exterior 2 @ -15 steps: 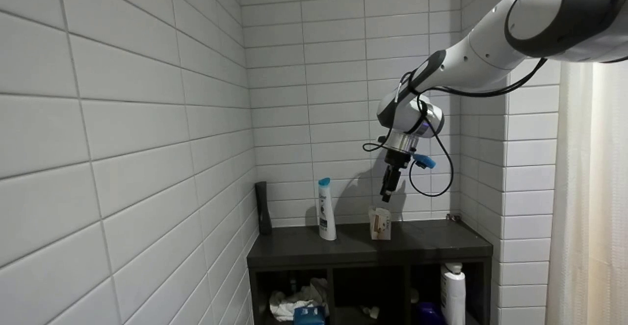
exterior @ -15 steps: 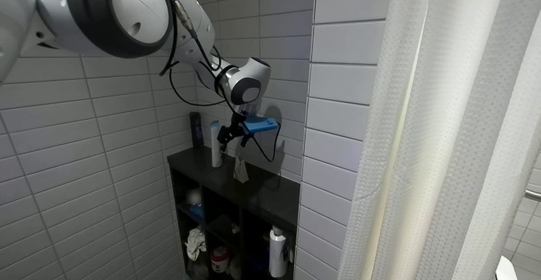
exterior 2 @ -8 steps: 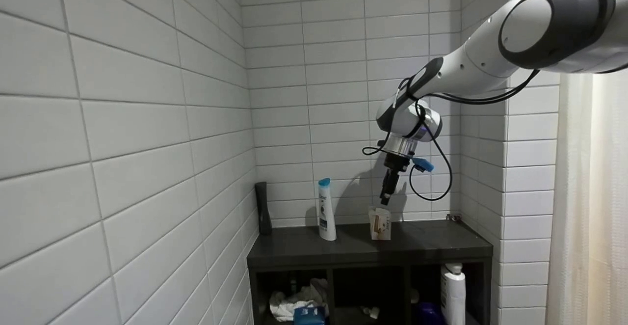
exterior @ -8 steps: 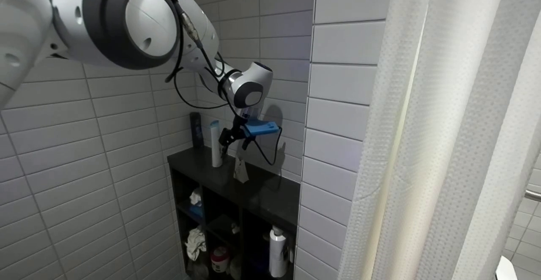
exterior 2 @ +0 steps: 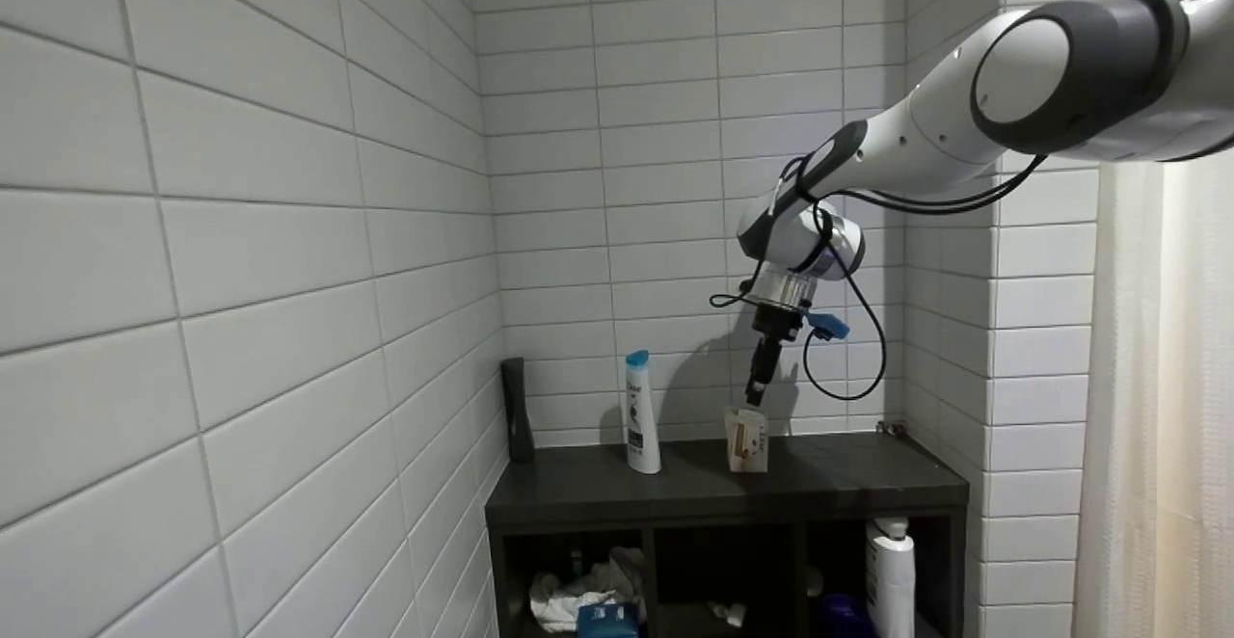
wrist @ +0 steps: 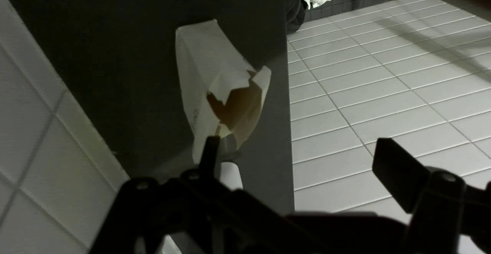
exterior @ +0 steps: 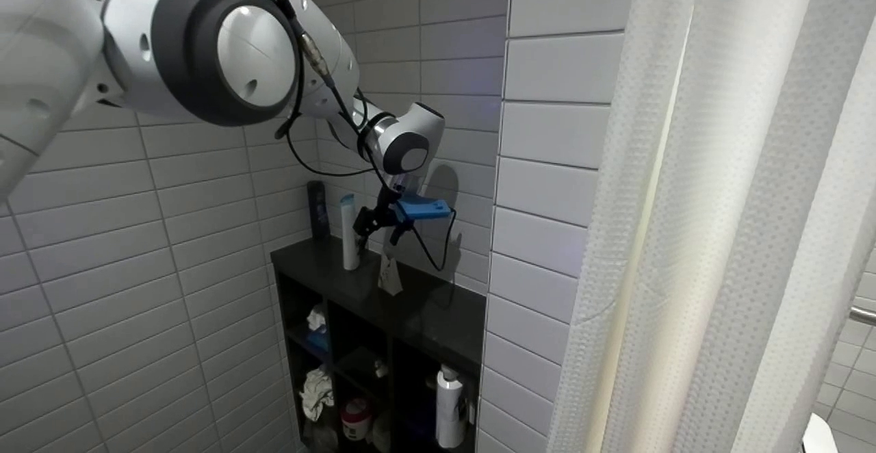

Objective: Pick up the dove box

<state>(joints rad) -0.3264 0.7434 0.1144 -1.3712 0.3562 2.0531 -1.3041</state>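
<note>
Midway along the top of the dark shelf unit [exterior 2: 858, 467], between front and back edges, stands one torn dove box [exterior 2: 748, 443], just below the gripper [wrist: 298, 148] and nearer one finger [wrist: 210, 156]; the jaws are spread wide. One dark bottle [exterior 2: 518, 412] by a back corner and one blue-capped bottle [exterior 2: 641, 418] share the top; one white bottle [exterior 2: 891, 575] stands in an end compartment [exterior 2: 932, 561].

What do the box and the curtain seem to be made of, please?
The box is probably thin, matte cardboard: its opening is torn and ragged. The curtain looks like fabric or soft plastic, faintly shiny, from its dimpled texture and hanging folds.
</note>
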